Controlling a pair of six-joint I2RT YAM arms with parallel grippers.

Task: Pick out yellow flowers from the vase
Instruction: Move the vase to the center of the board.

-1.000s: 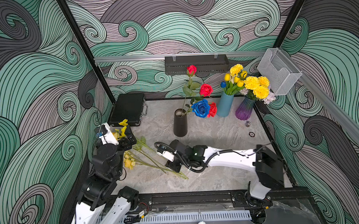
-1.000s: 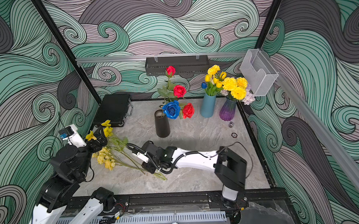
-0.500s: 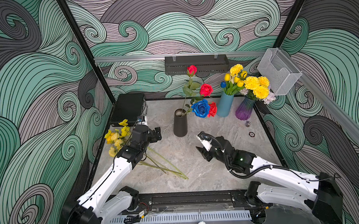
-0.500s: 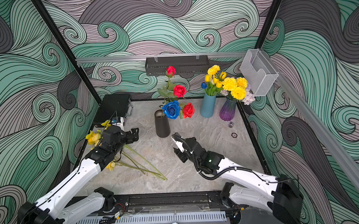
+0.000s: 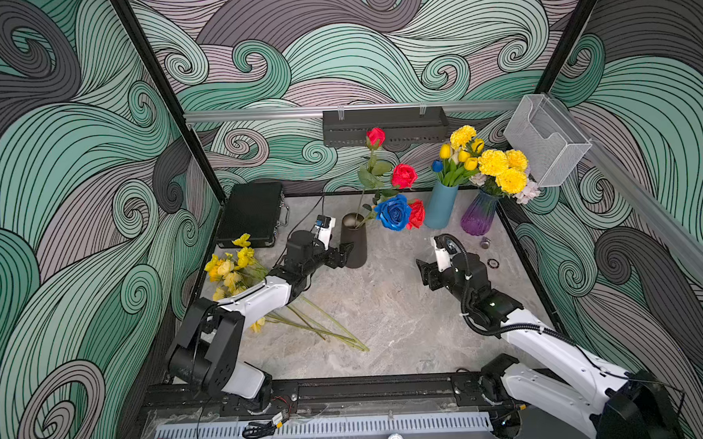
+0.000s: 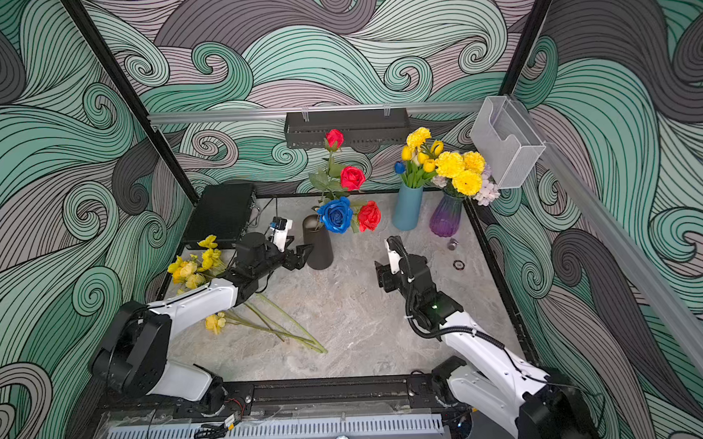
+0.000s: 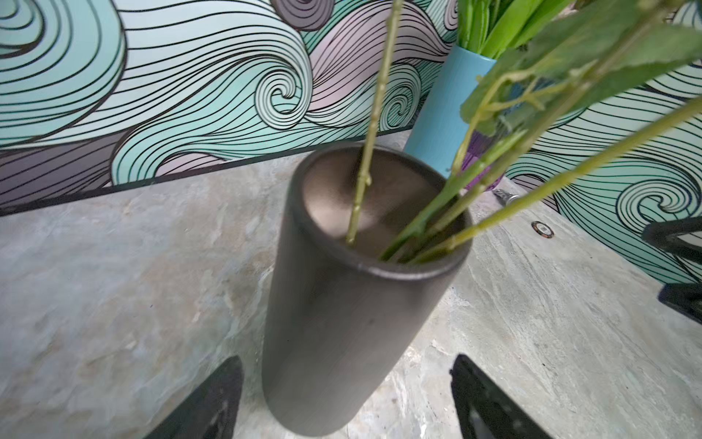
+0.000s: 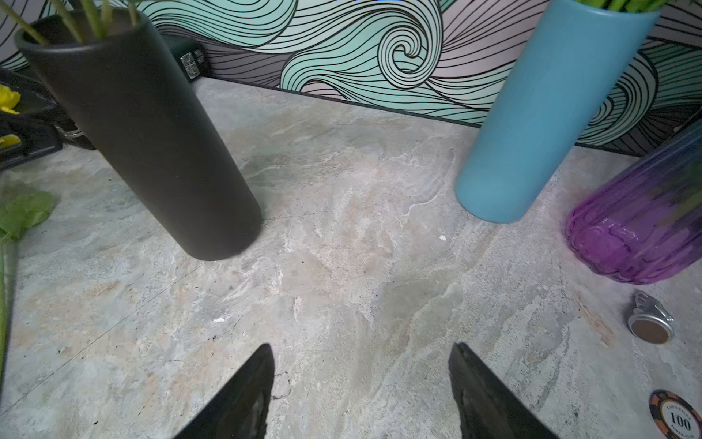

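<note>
3 vases stand far on the tabletop [image 5: 386, 308] — black vase [image 5: 355, 245], blue vase [image 5: 441, 208], purple vase [image 5: 478, 217]. The black one holds 3 red roses [image 5: 403, 175] and 1 blue rose [image 5: 393, 212]. The left claw [image 5: 340, 257] gapes open just beside it. The right claw [image 8: 361, 346] is open, empty. At the left lie bunched yellow flowers [image 5: 230, 270] — more fill the other 2 vases.

in the left wrist view the black vase [image 7: 342, 323] is blurred and its stems [image 7: 364, 152] run past the frame edge, blooms unseen. in both top views the left arm [image 5: 259, 300] covers part of the yellow flowers [image 5: 228, 270] on the desk [image 5: 386, 308].
</note>
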